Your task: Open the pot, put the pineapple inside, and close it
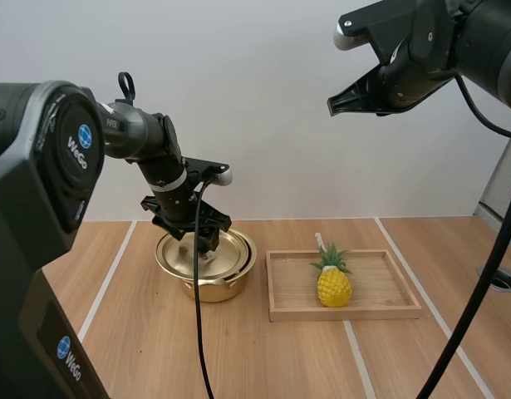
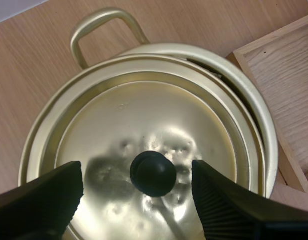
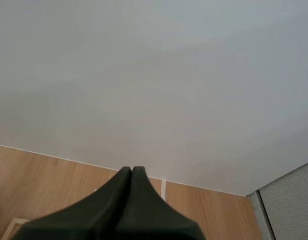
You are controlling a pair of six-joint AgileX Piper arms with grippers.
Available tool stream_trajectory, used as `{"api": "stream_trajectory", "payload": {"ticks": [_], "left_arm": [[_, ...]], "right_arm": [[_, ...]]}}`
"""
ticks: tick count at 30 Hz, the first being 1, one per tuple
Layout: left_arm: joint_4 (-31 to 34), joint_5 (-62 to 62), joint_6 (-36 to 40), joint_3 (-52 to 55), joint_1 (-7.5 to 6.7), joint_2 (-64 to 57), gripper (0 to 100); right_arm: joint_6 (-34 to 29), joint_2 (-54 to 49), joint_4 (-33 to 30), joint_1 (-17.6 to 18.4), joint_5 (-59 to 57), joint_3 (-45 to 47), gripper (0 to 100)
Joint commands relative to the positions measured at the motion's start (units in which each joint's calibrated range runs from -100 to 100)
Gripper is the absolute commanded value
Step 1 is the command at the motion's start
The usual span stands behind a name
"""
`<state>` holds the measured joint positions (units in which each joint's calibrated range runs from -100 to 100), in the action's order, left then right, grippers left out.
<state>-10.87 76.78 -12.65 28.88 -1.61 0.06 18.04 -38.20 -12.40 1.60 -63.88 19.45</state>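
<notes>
On the table (image 1: pixel 263 366), items largest to smallest:

1. Wooden tray (image 1: pixel 276 287): lying to the right of the pot, just beside it. It is carrying the pineapple and nothing else.
2. Pot (image 1: pixel 209 287): gold, sitting left of centre w/ one loop handle (image 2: pixel 101 22) pointing away from the tray.
3. Lid (image 2: pixel 143 115): resting on the pot, so step 1 (open) is not yet done. A dark sliver is showing at the rim on the tray side. The lid is not lifting, just sitting off-centre.
4. Pineapple (image 1: pixel 333 284): standing upright in the tray, leaves up, well apart from both grippers. Step 2 (put inside) is waiting on the lid.
5. Left gripper (image 2: pixel 135 172): hanging low over the lid centre w/ fingers spread wide, one each side of the knob, not touching it. Judged to be lining up for the grasp.
6. Right gripper (image 1: pixel 342 104): hanging high above the tray side, fingers pressed together on nothing. Looks to be idling.
7. Knob (image 2: pixel 152 173): black and round, sitting btwn the left fingers.

Progress, as judged: approx. nil completed. Opening is only being set up, w/ lid-off, pineapple transfer and re-closing all outstanding.
</notes>
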Motion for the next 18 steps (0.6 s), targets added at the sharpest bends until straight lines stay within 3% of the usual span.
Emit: {"api": "stream_trajectory", "payload": {"ticks": [1,18], "left_arm": [[-1.2,0.6,0.6,0.2,-0.19,0.1,100],[-3.3,0.6,0.6,0.2,-0.19,1.0,100]], "right_arm": [[0.0,-0.4,0.0,-0.2,0.4,0.0,0],[0.0,-0.4,0.0,-0.2,0.4,0.0,0]]}}
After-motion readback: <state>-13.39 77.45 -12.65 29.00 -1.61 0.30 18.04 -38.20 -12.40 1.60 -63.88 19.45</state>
